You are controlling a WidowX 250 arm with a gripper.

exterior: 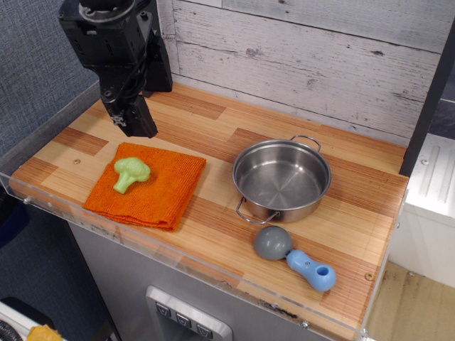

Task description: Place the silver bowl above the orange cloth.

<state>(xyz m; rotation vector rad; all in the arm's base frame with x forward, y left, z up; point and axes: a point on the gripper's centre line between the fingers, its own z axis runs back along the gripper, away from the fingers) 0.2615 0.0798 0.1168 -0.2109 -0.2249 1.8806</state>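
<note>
- Nothing of the placing looks done: the silver bowl sits on the tabletop, well right of the orange cloth.
- Above the cloth's far edge hangs the end effector, carrying nothing; its opening cannot be made out.
- Left: grasp, carry, set down.

I see a green broccoli toy lying left of centre on my wooden table, a grey-and-blue scoop near the front edge, whitewashed planks behind
</note>
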